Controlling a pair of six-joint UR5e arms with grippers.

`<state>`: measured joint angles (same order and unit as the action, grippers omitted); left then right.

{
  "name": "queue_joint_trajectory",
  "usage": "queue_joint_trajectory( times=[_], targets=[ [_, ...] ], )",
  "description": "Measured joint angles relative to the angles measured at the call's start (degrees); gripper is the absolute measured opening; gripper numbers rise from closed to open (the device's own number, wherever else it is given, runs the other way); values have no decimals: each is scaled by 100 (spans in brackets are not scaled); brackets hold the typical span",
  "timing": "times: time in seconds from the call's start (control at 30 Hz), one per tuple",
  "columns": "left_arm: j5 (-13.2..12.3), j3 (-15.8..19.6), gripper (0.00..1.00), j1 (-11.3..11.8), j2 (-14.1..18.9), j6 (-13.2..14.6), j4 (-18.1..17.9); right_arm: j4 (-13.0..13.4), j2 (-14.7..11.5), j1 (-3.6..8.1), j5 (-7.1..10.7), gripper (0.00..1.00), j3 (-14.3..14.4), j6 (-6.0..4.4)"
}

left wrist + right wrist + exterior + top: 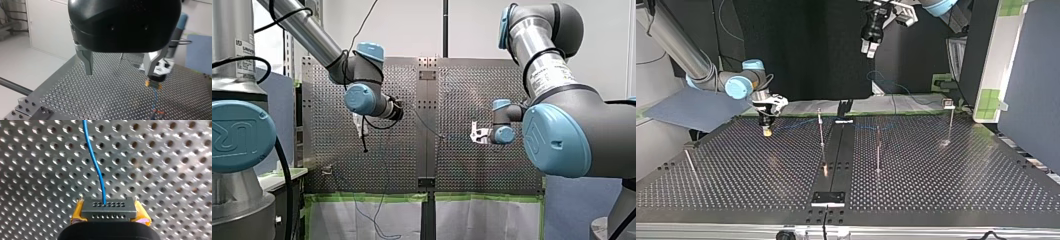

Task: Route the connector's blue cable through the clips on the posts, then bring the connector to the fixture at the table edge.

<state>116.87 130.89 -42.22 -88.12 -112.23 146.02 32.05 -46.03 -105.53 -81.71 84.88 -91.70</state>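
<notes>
Right wrist view: my right gripper (109, 215) is closed on the connector (108, 208), with yellow pads (78, 213) on its two short ends. The blue cable (95, 160) runs straight ahead over the table (162, 157).

Left wrist view: my left gripper (120, 68) is spread wide, empty and held high.

Top view: the connector sits at the view's left and the nearest post (821, 127) lies to its right (view's sense), so my right arm is nearer. The cable is already clipped, I judge.

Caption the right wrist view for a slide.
My right gripper, yellow-padded, clamps the dark connector; its blue cable runs ahead over the perforated table.
</notes>
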Motion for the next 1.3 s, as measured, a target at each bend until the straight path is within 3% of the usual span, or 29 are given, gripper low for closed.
queue_joint_trajectory(
  times=[0.23, 0.5, 0.67, 0.93, 1.3],
  targets=[
    [-1, 81, 100, 26, -2, 22, -57, -231, -352, -46, -359, 0, -8, -17],
    [-3, 93, 100, 53, -6, 34, -109, -549, -757, -135, -479, 0, -8, -37],
    [-10, 103, 100, 60, -7, 50, -120, -754, -1003, -159, -650, 0, -9, -32],
    [-10, 164, 100, 65, -7, 87, -121, -1101, -1367, -105, -1006, 0, -59, 176],
    [-11, 177, 100, 64, -7, 169, -91, -1630, -1898, -72, -1536, 0, -191, 338]
  ],
)
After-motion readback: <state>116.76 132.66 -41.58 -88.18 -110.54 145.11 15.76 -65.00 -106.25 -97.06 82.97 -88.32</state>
